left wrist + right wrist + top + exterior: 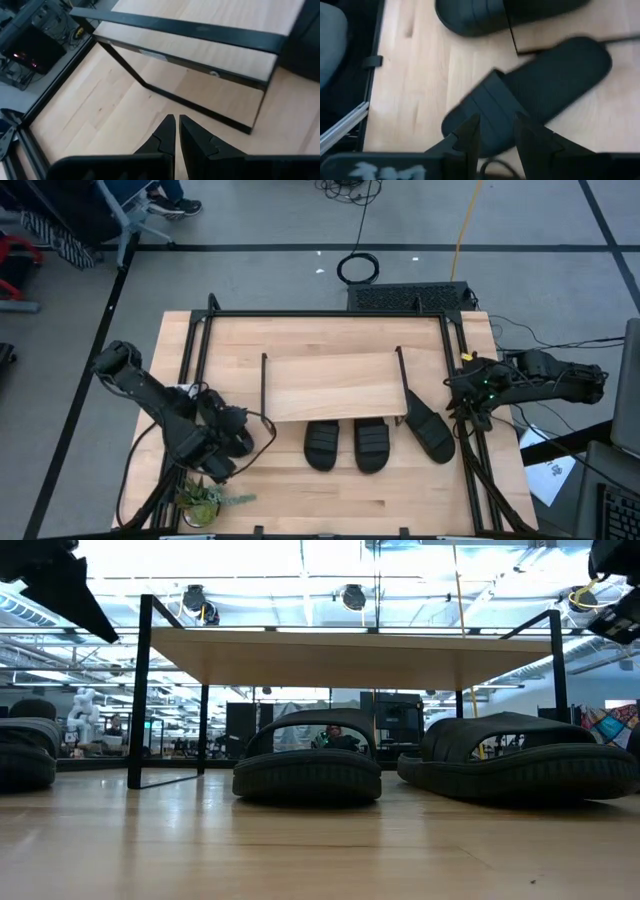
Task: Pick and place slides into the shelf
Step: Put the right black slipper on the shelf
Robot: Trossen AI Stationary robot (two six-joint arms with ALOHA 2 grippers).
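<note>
The shelf (335,385) stands mid-table, with a light wood top on black wire legs. Two black slides (322,445) (371,445) lie on their soles side by side at its near edge. A third slide (428,425) lies slanted at the shelf's right leg and fills the right wrist view (540,90). A fourth slide shows at the low view's left edge (25,750). My right gripper (496,122) is open above the third slide's strap end, raised clear of it (615,600). My left gripper (177,120) is shut and empty, raised at the near left (215,442) and pointing toward the shelf.
A small potted plant (205,500) stands at the near left edge beside my left arm. A black frame rail (330,315) runs around the tabletop. Bare wood lies between the shelf and the near edge (350,500).
</note>
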